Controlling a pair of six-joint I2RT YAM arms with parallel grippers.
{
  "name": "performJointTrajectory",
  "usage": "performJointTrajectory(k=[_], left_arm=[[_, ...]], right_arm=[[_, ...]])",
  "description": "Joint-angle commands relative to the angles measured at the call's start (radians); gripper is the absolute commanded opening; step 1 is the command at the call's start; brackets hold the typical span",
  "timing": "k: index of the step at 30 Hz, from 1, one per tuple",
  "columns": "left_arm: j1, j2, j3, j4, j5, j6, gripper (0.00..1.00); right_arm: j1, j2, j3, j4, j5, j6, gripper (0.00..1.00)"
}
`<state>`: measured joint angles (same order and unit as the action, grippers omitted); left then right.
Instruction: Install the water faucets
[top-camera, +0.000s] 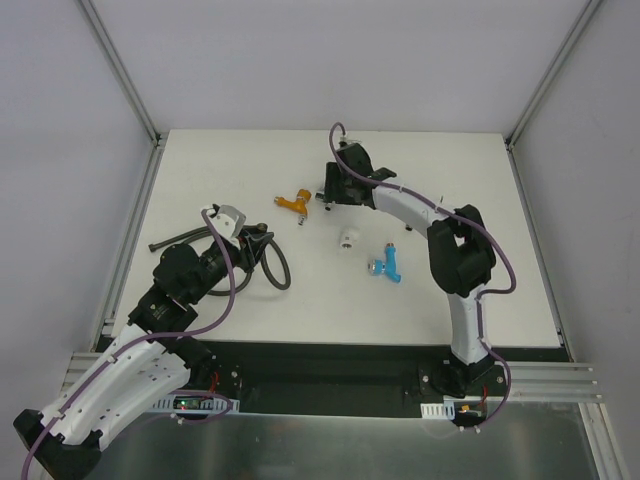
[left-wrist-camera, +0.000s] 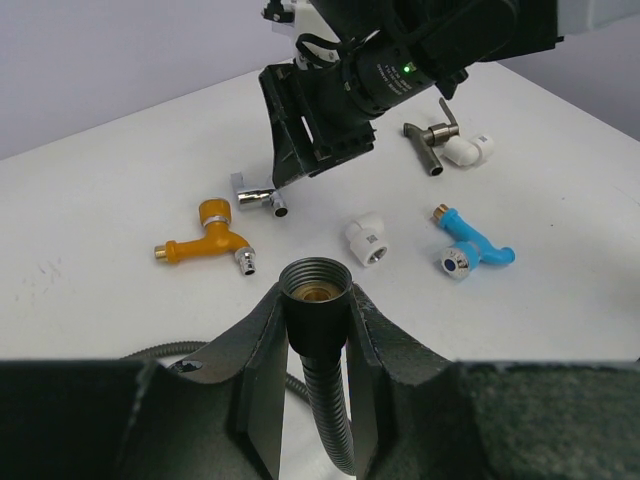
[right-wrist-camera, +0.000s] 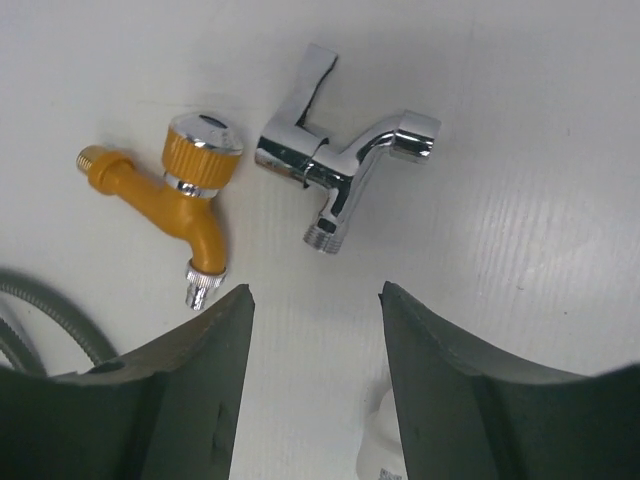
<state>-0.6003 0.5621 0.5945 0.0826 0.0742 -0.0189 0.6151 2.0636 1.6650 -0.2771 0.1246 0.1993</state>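
Left gripper (left-wrist-camera: 315, 300), near-left part of table (top-camera: 250, 160): fingers clamped on the threaded end of the dark flexible hose (left-wrist-camera: 325, 400), opening of that end facing up. Rest of the hose loops beside the left arm, one end trailing toward the left edge.

Blue faucet (top-camera: 388, 265): right of centre, closest faucet to the near edge, lying flat, free of both grippers.

White elbow fitting (top-camera: 346, 240): table centre, between blue faucet and orange faucet, touching neither.

Orange faucet (right-wrist-camera: 185, 195): just past centre, on its side, threaded tip away from the right gripper.

Chrome faucet (right-wrist-camera: 340, 165): just beside the orange one on its right, not touching it, lying flat, lever up-left in the right wrist view.

Right gripper (right-wrist-camera: 315, 300): over the chrome faucet, jaws apart, nothing between them, white table visible in the gap.

Dark grey-brown faucet (left-wrist-camera: 430, 140): right side, beyond the blue one, end against a second white elbow fitting (left-wrist-camera: 468, 150); mostly hidden by the right arm in the top view.
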Motion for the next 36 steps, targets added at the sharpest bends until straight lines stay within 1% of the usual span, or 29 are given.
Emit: performJointTrajectory(k=[1,3,7,10,16,19,22,23,25,26,28,29,32,34,36], left_arm=[[0.011,-0.005,0.042,0.037,0.012,-0.01,0.0],[0.014,-0.004,0.042,0.037,0.015,-0.012,0.0],[0.02,-0.004,0.042,0.037,0.019,-0.015,0.0],[0.025,-0.002,0.042,0.04,0.027,-0.019,0.0],[0.03,0.004,0.042,0.042,0.036,-0.024,0.0],[0.031,0.004,0.042,0.043,0.039,-0.026,0.0],[0.034,0.004,0.042,0.042,0.041,-0.027,0.0],[0.036,0.002,0.042,0.043,0.042,-0.027,0.0],[0.037,0.004,0.042,0.043,0.044,-0.029,0.0],[0.037,0.005,0.042,0.043,0.047,-0.029,0.0],[0.04,0.004,0.042,0.043,0.049,-0.03,0.0],[0.039,0.001,0.041,0.043,0.047,-0.03,0.0],[0.04,0.004,0.042,0.043,0.052,-0.03,0.0],[0.04,0.004,0.042,0.043,0.05,-0.03,0.0],[0.04,0.002,0.042,0.045,0.052,-0.03,0.0]], right_arm=[[-0.037,0.052,0.025,0.042,-0.09,0.247,0.57],[-0.052,0.079,0.022,0.061,-0.115,0.284,0.56],[-0.077,0.121,0.004,0.14,-0.225,0.37,0.54],[-0.09,0.15,-0.005,0.185,-0.267,0.423,0.54],[-0.109,0.196,-0.03,0.255,-0.309,0.514,0.52],[-0.117,0.211,-0.044,0.271,-0.318,0.541,0.49],[-0.121,0.217,-0.056,0.274,-0.315,0.551,0.42],[-0.121,0.216,-0.06,0.286,-0.315,0.551,0.37],[-0.124,0.211,-0.079,0.305,-0.31,0.548,0.29],[-0.126,0.204,-0.085,0.308,-0.312,0.545,0.23],[-0.126,0.196,-0.103,0.318,-0.319,0.542,0.17],[-0.126,0.187,-0.109,0.323,-0.321,0.532,0.1],[-0.124,0.152,-0.14,0.334,-0.335,0.519,0.04],[-0.121,0.13,-0.178,0.335,-0.344,0.5,0.02],[-0.115,0.092,-0.208,0.345,-0.356,0.474,0.02]])
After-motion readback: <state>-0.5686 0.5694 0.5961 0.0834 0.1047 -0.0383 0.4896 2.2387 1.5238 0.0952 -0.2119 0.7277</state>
